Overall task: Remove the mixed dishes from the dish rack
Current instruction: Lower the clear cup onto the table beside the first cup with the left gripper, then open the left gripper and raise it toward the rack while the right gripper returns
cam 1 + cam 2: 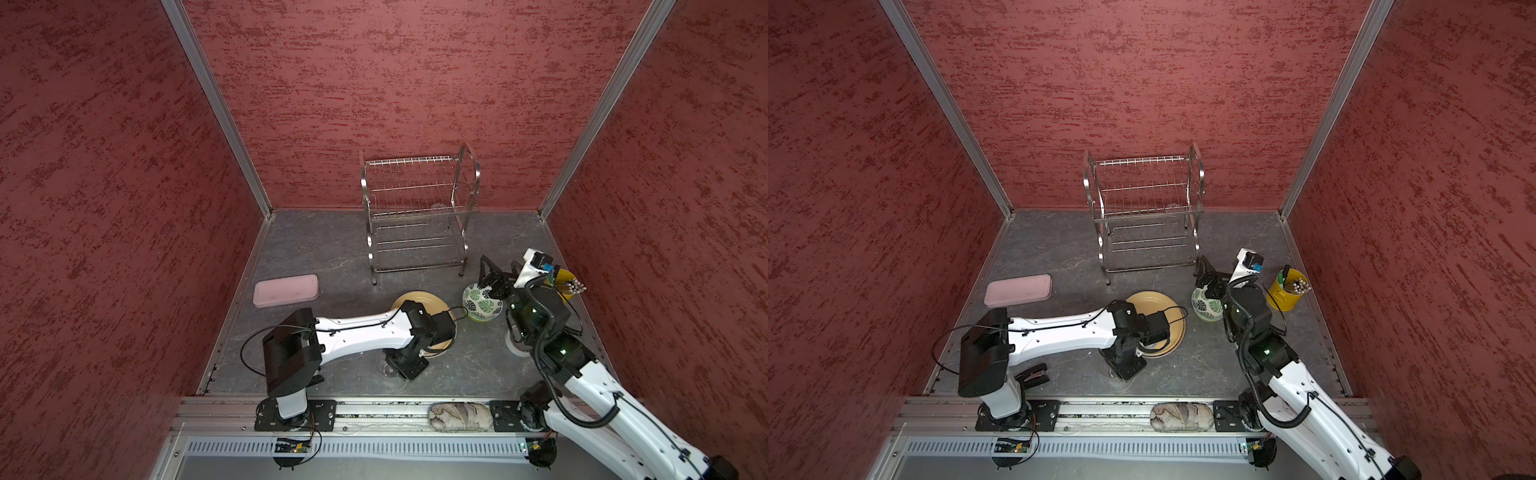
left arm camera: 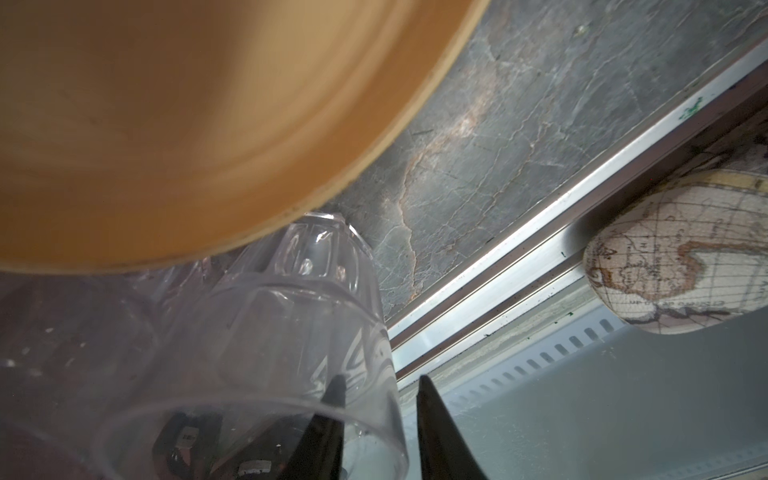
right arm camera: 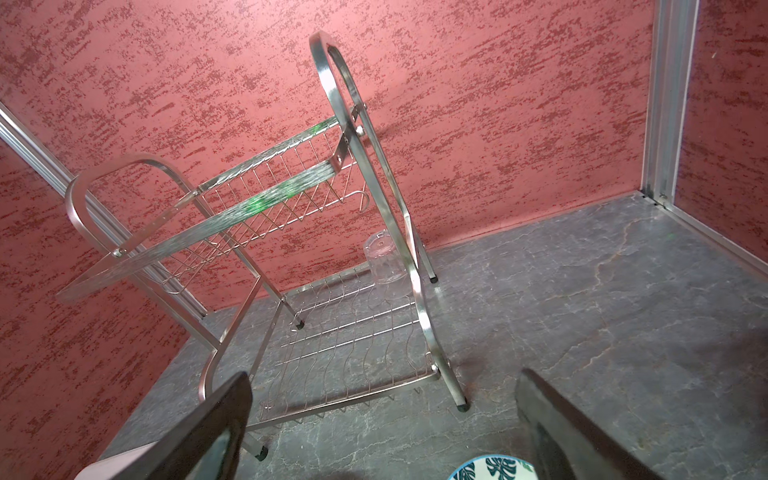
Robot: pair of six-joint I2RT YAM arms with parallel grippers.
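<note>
Dish rack (image 1: 417, 216) stands at the back wall. I see one clear tumbler (image 3: 384, 262) in it, base up, at the back corner of the lower tier on the rack's R end.

The other dishes I can make out are on the bench (image 1: 316, 249) in front of the rack. The tan-yellow plate (image 1: 419, 301) lies flat in front of the rack's middle, w/ the L arm reaching across it. Just past the plate edge farthest from the rack, a bench tumbler (image 2: 291, 332) stands mouth up. The L pincer (image 2: 381, 378) is at its rim, one finger inside the glass and the other outside. The fingers are a little spread w/ the glass wall between them, and neither looks pressed on it. There's a blurred clear shape beside it, can't tell what.

The green-leaf bowl (image 1: 478, 305) sits in front of the rack's R leg, nested in a lime-green bowl (image 1: 482, 319) w/ only the rim showing. The R pincer (image 3: 382, 374) hangs over the leaf bowl, spread wide, nothing in it, pointed at the rack.

The yellow bucket (image 1: 1285, 295) of utensils is further R of the rack than the bowls. The pink box (image 1: 286, 290) lies front-L of the rack. A map-print pouch (image 1: 461, 417) sits on the front rail, well apart from the rack.
</note>
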